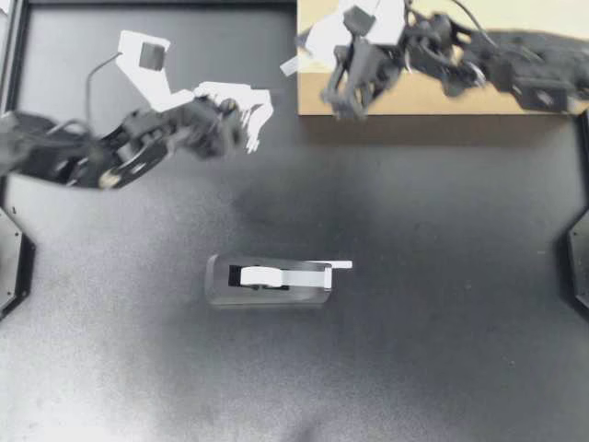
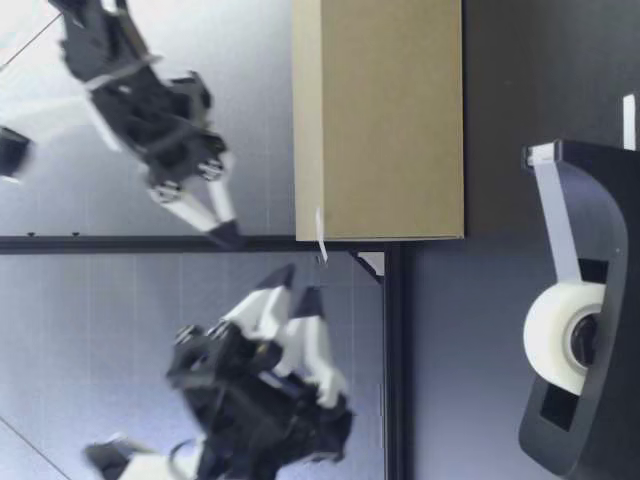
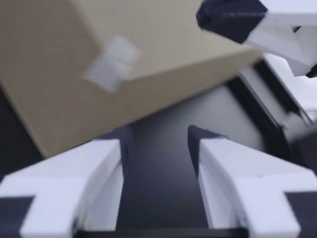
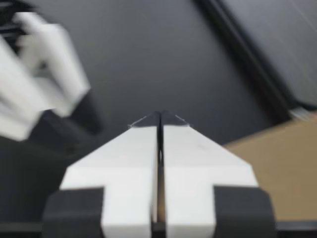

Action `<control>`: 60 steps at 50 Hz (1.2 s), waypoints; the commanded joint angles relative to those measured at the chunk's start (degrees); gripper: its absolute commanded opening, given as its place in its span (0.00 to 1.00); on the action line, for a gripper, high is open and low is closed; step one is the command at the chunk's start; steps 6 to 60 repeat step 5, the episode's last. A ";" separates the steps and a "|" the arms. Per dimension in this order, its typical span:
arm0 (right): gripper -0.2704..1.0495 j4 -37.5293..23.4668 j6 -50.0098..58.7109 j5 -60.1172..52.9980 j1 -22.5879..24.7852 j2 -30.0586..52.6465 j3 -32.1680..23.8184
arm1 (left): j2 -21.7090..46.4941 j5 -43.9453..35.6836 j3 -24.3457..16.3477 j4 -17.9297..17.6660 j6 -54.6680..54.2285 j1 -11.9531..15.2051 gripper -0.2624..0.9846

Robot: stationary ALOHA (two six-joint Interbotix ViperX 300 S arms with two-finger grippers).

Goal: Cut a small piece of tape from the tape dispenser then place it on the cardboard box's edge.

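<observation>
Fingers (image 3: 99, 173) of my left gripper (image 1: 264, 115) stand apart and empty near the tabletop's (image 1: 414, 276) far edge. My right gripper (image 1: 306, 41) has its fingers pressed together on nothing, above the cardboard box's (image 1: 442, 97) left edge. The tape piece (image 3: 111, 63) clings there; thin, limp and sticky, it likely wants pressing flat, not pinching.

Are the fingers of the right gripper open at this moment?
No. The right wrist view shows the right gripper with its fingers pressed flat together, no gap between them.
</observation>
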 commanded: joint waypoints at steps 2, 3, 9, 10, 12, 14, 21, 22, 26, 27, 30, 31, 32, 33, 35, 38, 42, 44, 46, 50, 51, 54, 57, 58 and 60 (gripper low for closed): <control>0.12 0.44 0.18 -0.18 4.57 -5.63 0.97 | -5.71 -0.26 1.49 0.62 5.89 -2.55 0.51; 0.12 0.44 0.26 -0.26 5.27 -6.24 1.41 | -6.33 -0.26 1.85 0.79 7.03 -3.08 0.51; 0.12 0.62 0.35 -0.44 6.86 -7.47 2.29 | -7.56 -0.26 2.46 1.05 9.32 -4.04 0.51; 0.12 0.62 0.35 -0.44 6.86 -7.47 2.29 | -7.56 -0.26 2.46 1.05 9.32 -4.04 0.51; 0.12 0.62 0.35 -0.44 6.86 -7.47 2.29 | -7.56 -0.26 2.46 1.05 9.32 -4.04 0.51; 0.12 0.62 0.35 -0.44 6.86 -7.47 2.29 | -7.56 -0.26 2.46 1.05 9.32 -4.04 0.51; 0.12 0.62 0.35 -0.44 6.86 -7.47 2.29 | -7.56 -0.26 2.46 1.05 9.32 -4.04 0.51; 0.12 0.62 0.35 -0.44 6.86 -7.47 2.29 | -7.56 -0.26 2.46 1.05 9.32 -4.04 0.51; 0.12 0.62 0.35 -0.44 6.86 -7.47 2.29 | -7.56 -0.26 2.46 1.05 9.32 -4.04 0.51; 0.12 0.62 0.35 -0.44 6.86 -7.47 2.29 | -7.56 -0.26 2.46 1.05 9.32 -4.04 0.51; 0.12 0.62 0.35 -0.44 6.86 -7.47 2.29 | -7.56 -0.26 2.46 1.05 9.32 -4.04 0.51; 0.12 0.62 0.35 -0.44 6.86 -7.47 2.29 | -7.56 -0.26 2.46 1.05 9.32 -4.04 0.51; 0.12 0.62 0.35 -0.44 6.86 -7.47 2.29 | -7.56 -0.26 2.46 1.05 9.32 -4.04 0.51; 0.12 0.62 0.35 -0.44 6.86 -7.47 2.29 | -7.56 -0.26 2.46 1.05 9.32 -4.04 0.51; 0.12 0.62 0.35 -0.44 6.86 -7.47 2.29 | -7.56 -0.26 2.46 1.05 9.32 -4.04 0.51; 0.12 0.62 0.35 -0.44 6.86 -7.47 2.29 | -7.56 -0.26 2.46 1.05 9.32 -4.04 0.51; 0.12 0.62 0.35 -0.44 6.86 -7.47 2.29 | -7.56 -0.26 2.46 1.05 9.32 -4.04 0.51; 0.12 0.62 0.35 -0.44 6.86 -7.47 2.29 | -7.56 -0.26 2.46 1.05 9.32 -4.04 0.51; 0.12 0.62 0.35 -0.44 6.86 -7.47 2.29 | -7.56 -0.26 2.46 1.05 9.32 -4.04 0.51; 0.12 0.62 0.35 -0.44 6.86 -7.47 2.29 | -7.56 -0.26 2.46 1.05 9.32 -4.04 0.51; 0.12 0.62 0.35 -0.44 6.86 -7.47 2.29 | -7.56 -0.26 2.46 1.05 9.32 -4.04 0.51; 0.12 0.62 0.35 -0.44 6.86 -7.47 2.29 | -7.56 -0.26 2.46 1.05 9.32 -4.04 0.51; 0.12 0.62 0.35 -0.44 6.86 -7.47 2.29 | -7.56 -0.26 2.46 1.05 9.32 -4.04 0.51; 0.12 0.62 0.35 -0.44 6.86 -7.47 2.29 | -7.56 -0.26 2.46 1.05 9.32 -4.04 0.51; 0.12 0.62 0.35 -0.44 6.86 -7.47 2.29 | -7.56 -0.26 2.46 1.05 9.32 -4.04 0.51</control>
